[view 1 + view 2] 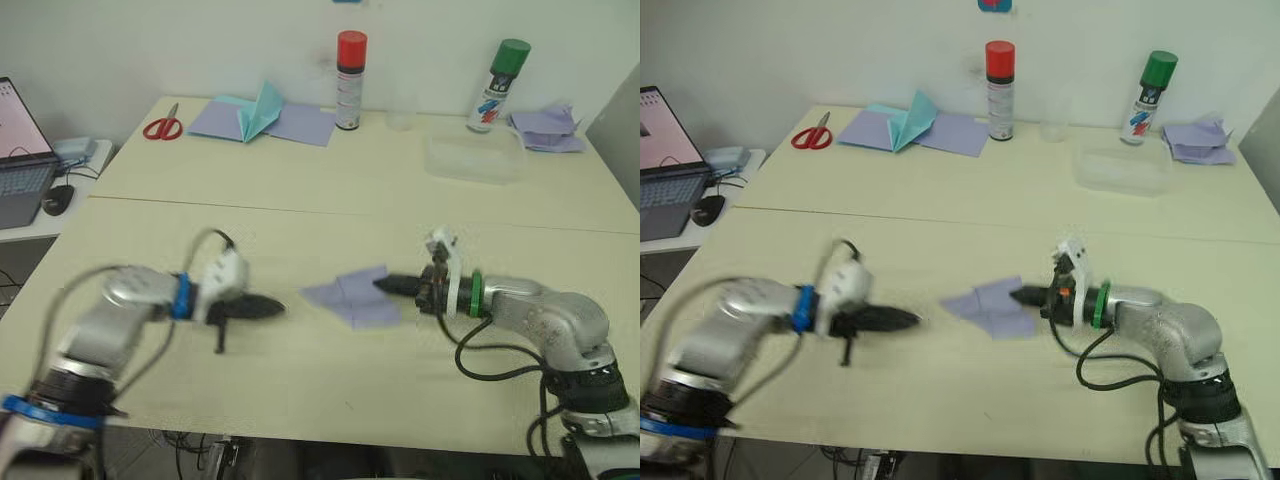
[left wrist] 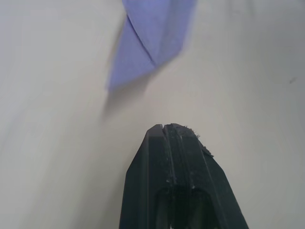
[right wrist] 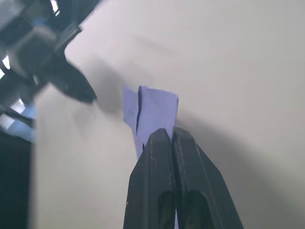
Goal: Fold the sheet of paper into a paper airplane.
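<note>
Near the middle of the table (image 1: 300, 390) we saw the partly folded sheet of paper (image 1: 352, 298) held up off the table. Our right gripper (image 1: 384, 284) pinched its right edge between pressed-together fingers. Our left gripper (image 1: 276, 309), fingers closed on nothing, hovered just left of it.

Pale cream table (image 1: 300, 380), seam running across between near and far halves. Near half: folded lavender sheet of paper (image 1: 352, 297) held in the air over the middle. Far half: red-handled scissors (image 1: 163, 126) at left, flat lavender sheets (image 1: 300, 124) with a teal paper plane (image 1: 258, 112) on them, red-capped spray can (image 1: 350, 80), clear plastic tub (image 1: 474, 157), green-capped spray can (image 1: 498, 86), crumpled lavender paper pile (image 1: 547, 129) at far right
</note>
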